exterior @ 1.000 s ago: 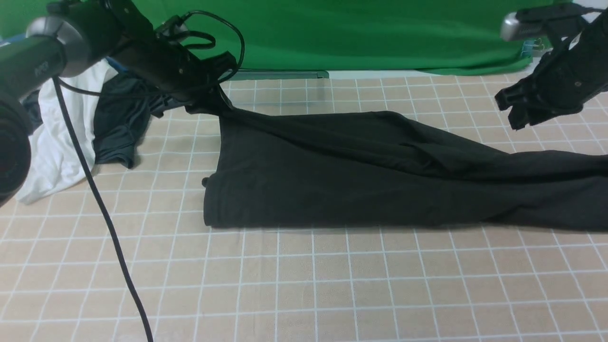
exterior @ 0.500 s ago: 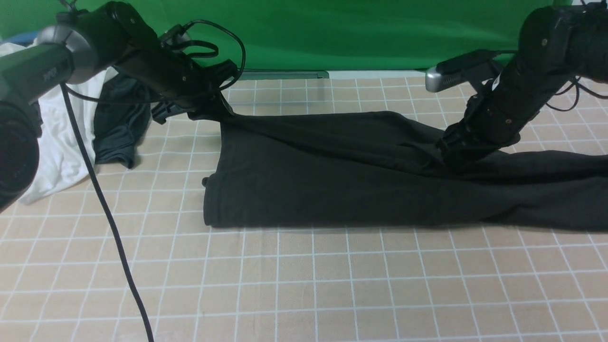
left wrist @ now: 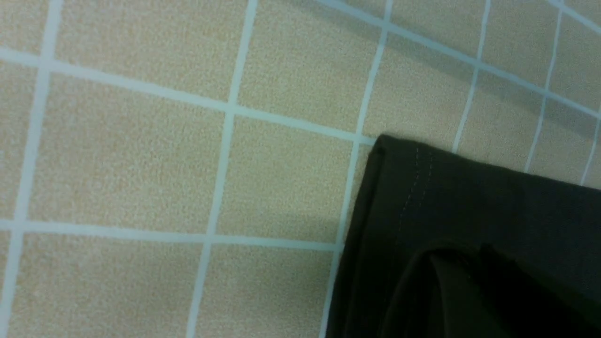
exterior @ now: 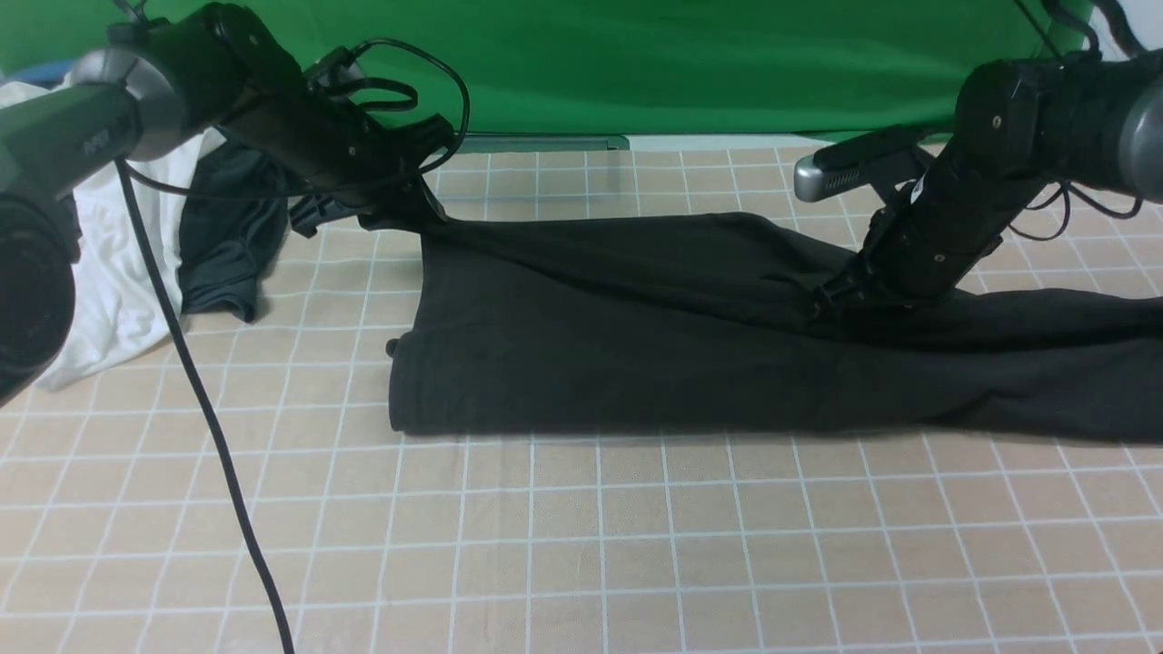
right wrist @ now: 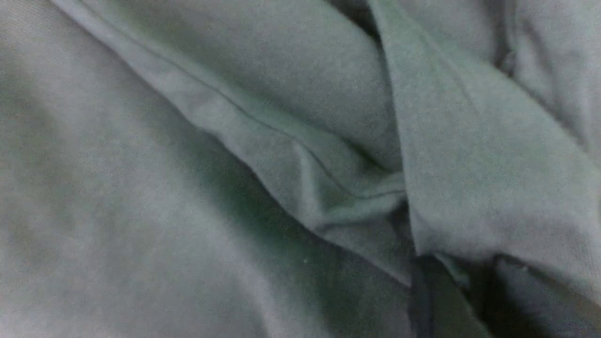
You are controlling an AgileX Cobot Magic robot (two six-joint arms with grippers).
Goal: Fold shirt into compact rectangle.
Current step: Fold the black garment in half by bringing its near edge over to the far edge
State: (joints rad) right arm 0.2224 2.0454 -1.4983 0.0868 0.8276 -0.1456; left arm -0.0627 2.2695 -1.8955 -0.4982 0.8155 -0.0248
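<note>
The black shirt lies across the gridded mat as a long band folded lengthwise, its right end running out of the front view. My left gripper is shut on the shirt's far left corner, and the cloth rises taut to it. The left wrist view shows that hemmed corner just over the mat, with the jaws dark against it. My right gripper is down on a ridge of folds right of the middle. In the right wrist view a hemmed fold bunches into its jaws, which are closing on it.
A white garment and a smaller dark grey-green garment are heaped at the far left. A black cable hangs from the left arm across the mat's front left. A green backdrop closes the far side.
My right arm has come down from the upper right onto the shirt, slid a little left, and its jaws are closing on a fold. The left gripper keeps its hold.
</note>
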